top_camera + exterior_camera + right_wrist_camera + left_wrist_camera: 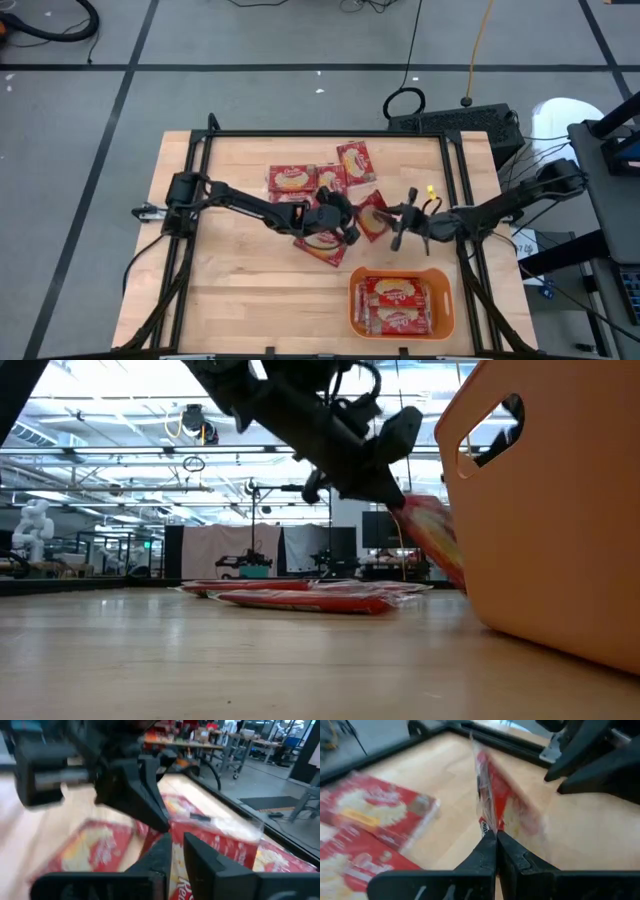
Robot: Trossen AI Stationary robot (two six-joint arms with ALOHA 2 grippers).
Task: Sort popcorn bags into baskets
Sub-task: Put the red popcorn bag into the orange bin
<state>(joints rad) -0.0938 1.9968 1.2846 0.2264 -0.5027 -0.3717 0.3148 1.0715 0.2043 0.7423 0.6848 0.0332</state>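
Left fingers (495, 851) pinching red popcorn bag (492, 802), label unreadable

Two red popcorn bags with cream oval labels lie flat, side by side, in the orange basket (402, 328) at the bench's near edge. One bag (372, 218) hangs tilted mid-bench; several more (300, 178) lie flat and overlapping behind it.

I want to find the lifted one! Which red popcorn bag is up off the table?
The flat red popcorn bag between the two grippers: the left gripper pinches its edge, holding it upright, while the others lie flat on the wooden table or in the orange basket.
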